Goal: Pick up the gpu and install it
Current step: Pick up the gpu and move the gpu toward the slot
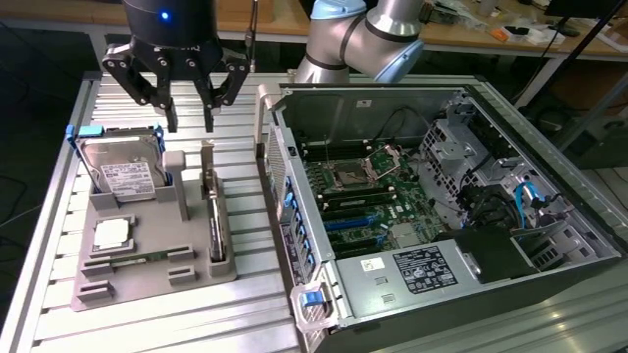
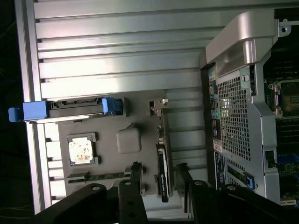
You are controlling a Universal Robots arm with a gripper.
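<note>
The gpu (image 1: 214,215) is a thin dark card with a silver end bracket, standing on edge in a slot at the right side of the grey holder tray (image 1: 187,283). In the wrist view the gpu (image 2: 163,173) runs lengthwise between my two fingers (image 2: 135,183), seen from above. My gripper (image 1: 190,123) hangs open well above the tray's far end, over the gpu. Nothing is between its fingers. In the wrist view the gripper (image 2: 160,185) straddles the card's line without touching it.
A silver hard drive (image 1: 123,175) in a blue frame stands at the tray's far left, with a CPU chip (image 1: 113,234) and a green memory stick (image 1: 137,257) nearer. The open computer case (image 1: 510,110) with its motherboard (image 1: 358,198) lies on the exterior view's right.
</note>
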